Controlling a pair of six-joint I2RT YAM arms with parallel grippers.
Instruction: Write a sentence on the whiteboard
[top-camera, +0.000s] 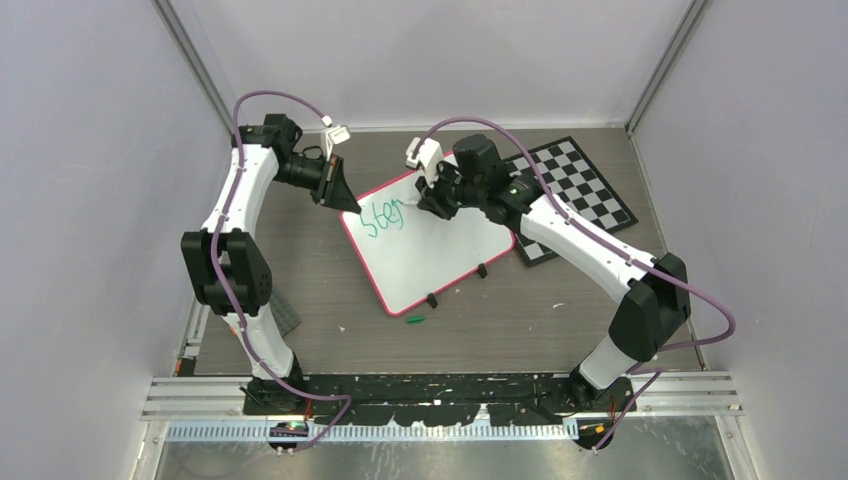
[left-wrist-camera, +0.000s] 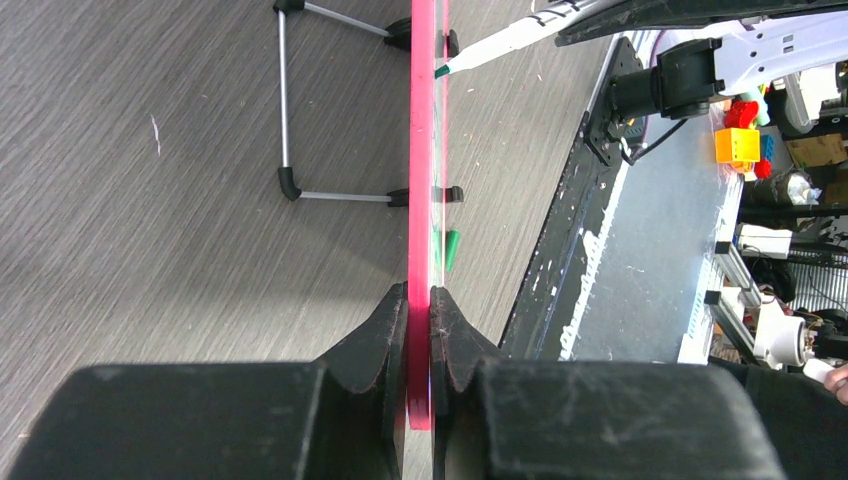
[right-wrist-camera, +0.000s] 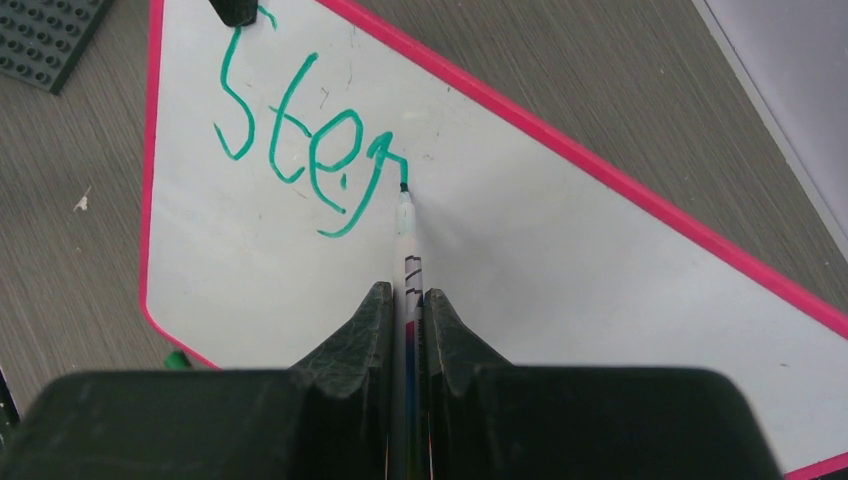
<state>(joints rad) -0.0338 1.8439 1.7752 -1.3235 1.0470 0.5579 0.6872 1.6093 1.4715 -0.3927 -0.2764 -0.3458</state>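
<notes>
The whiteboard (top-camera: 440, 250) with its red-pink rim stands tilted on a wire easel at the table's middle. My left gripper (top-camera: 345, 200) is shut on its far left corner; in the left wrist view the rim (left-wrist-camera: 421, 150) runs edge-on between my jaws. My right gripper (top-camera: 428, 200) is shut on a white marker (right-wrist-camera: 408, 260). The marker's green tip touches the board just right of the green writing (right-wrist-camera: 300, 150), which reads "Step" with the last letter unfinished. The writing also shows in the top view (top-camera: 384, 218).
A black-and-white checkered board (top-camera: 575, 195) lies behind the whiteboard at the right. A green marker cap (top-camera: 415, 320) lies on the table in front of the board. A dark grey baseplate (top-camera: 285, 315) lies by the left arm. Grey walls enclose the table.
</notes>
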